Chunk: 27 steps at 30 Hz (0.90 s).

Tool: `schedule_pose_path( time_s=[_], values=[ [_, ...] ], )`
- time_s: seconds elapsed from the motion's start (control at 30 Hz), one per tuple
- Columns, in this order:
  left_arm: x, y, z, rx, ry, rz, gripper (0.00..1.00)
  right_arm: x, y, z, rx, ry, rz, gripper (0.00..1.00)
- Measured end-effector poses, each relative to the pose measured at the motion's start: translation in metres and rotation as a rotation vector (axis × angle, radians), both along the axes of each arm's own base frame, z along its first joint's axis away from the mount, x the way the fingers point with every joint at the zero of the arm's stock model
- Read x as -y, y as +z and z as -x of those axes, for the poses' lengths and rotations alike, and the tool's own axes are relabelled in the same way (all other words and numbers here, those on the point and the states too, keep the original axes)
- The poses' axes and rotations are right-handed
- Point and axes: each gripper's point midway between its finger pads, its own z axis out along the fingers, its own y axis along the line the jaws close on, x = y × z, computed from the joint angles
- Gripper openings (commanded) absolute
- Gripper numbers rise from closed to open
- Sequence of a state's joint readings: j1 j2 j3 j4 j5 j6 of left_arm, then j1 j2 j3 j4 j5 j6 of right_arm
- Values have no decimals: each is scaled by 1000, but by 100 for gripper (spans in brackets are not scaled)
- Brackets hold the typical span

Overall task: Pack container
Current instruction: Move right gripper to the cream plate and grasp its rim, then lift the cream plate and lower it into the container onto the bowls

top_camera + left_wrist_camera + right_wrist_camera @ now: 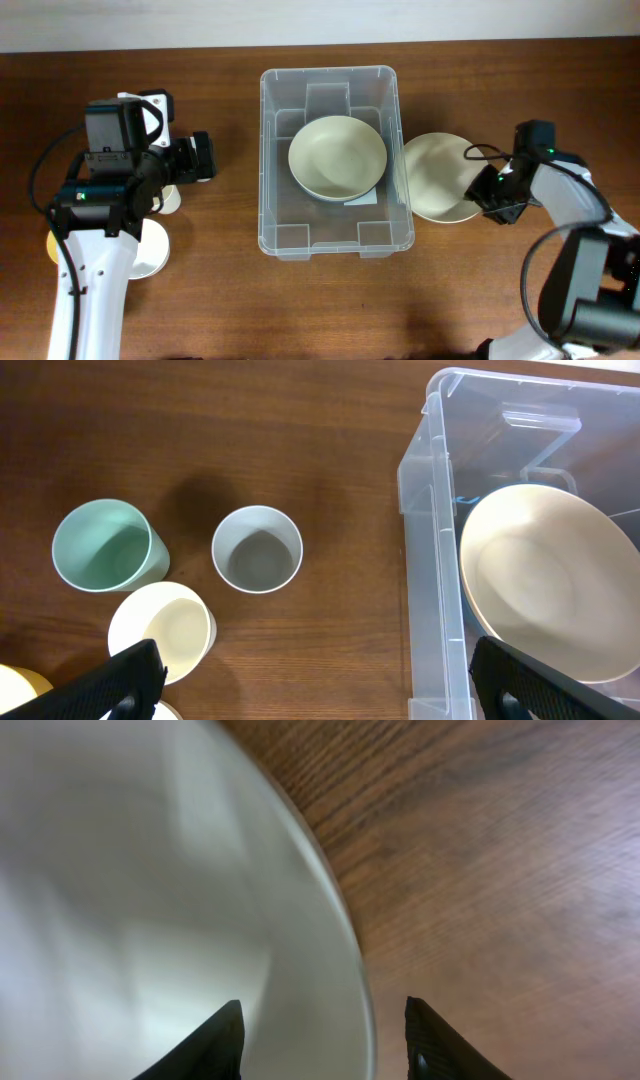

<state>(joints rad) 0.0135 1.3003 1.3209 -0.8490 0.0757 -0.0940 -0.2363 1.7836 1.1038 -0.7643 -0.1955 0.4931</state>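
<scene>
The clear plastic container (266,160) stands mid-table with a cream bowl (337,157) inside; both also show in the left wrist view, the container (425,560) and the bowl (545,580). A second cream bowl (437,175) sits on the table against the container's right side. My right gripper (490,195) is closing, and its fingers (322,1010) straddle the right rim of that bowl (150,900), one finger inside and one outside. My left gripper (200,158) is open and empty (315,690), above the table left of the container.
Cups stand left of the container: a green one (100,545), a grey one (257,548) and a cream one (160,628). A white cup (150,245) and a yellow one (52,248) sit partly under the left arm. The table is brown wood.
</scene>
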Motion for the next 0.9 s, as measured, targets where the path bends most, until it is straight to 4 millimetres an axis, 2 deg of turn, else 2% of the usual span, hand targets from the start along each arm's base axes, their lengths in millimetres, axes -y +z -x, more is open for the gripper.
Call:
schedule_pose_path(
  time_s=[0.07, 0.13, 0.17, 0.2, 0.27, 0.53, 0.7, 0.83, 0.9],
  values=[
    [0, 0, 0, 0, 0, 0, 100, 0, -10, -1, -17, 2, -4, 46],
    [0, 0, 0, 0, 0, 0, 100, 0, -17, -1, -27, 2, -7, 31],
    [0, 0, 0, 0, 0, 0, 100, 0, -18, -2, -27, -1, -7, 19],
    [0, 0, 0, 0, 0, 0, 100, 0, -19, -2, -25, 4, -5, 11],
    [0, 0, 0, 0, 0, 0, 100, 0, -19, -2, -26, -1, -4, 4],
    [0, 0, 0, 0, 0, 0, 100, -2, -17, -5, -13, 1, -21, 4],
    [0, 0, 0, 0, 0, 0, 100, 5, -5, -9, -11, -31, -43, 4],
    [0, 0, 0, 0, 0, 0, 100, 35, 31, -20, 52, -113, -17, 4],
    [0, 0, 0, 0, 0, 0, 100, 52, 68, -32, 142, -144, 18, 4]
  ],
)
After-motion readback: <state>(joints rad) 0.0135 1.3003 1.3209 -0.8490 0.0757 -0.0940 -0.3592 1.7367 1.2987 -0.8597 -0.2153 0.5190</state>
